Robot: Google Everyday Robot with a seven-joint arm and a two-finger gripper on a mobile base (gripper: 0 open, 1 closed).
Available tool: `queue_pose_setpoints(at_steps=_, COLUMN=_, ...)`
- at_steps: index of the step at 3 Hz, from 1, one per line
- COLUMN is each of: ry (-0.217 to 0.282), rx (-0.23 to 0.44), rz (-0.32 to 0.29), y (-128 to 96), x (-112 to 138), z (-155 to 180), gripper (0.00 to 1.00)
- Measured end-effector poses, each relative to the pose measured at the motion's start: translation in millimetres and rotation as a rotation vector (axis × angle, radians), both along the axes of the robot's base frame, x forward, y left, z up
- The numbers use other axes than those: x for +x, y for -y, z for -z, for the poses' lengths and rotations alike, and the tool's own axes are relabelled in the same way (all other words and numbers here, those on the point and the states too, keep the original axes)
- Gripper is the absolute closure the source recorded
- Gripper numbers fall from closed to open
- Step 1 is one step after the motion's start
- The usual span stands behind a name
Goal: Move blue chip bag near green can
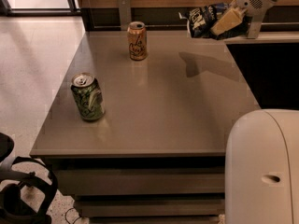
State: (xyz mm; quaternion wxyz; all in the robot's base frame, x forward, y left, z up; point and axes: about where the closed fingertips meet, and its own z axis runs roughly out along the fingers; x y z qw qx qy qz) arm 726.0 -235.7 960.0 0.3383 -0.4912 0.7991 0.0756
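The blue chip bag (204, 18), dark navy with white lettering, hangs in the air above the table's far right corner. My gripper (223, 22) is shut on the bag's right side and holds it up; its tan fingers (226, 20) cover part of the bag. The bag's shadow lies on the table below it. The green can (88, 97), with swirly markings and a silver top, stands upright near the table's left front edge, far from the bag.
An orange-tan can (137, 41) stands upright at the table's back middle. The grey table (159, 106) ends at a dark gap on the right. My white base (264, 167) fills the lower right corner. A wooden wall runs behind.
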Motion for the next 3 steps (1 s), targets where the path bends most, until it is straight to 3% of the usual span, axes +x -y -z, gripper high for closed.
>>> queue_pose_setpoints(at_steps=2, ry=-0.020, rx=-0.041, rz=-0.060, y=-8.9, x=-32.9, z=-27.4, gripper=1.00)
queue_pose_setpoints(at_steps=3, ry=0.004, rx=-0.036, rz=-0.104, y=-25.1, x=-34.0, z=-35.2, gripper=1.00)
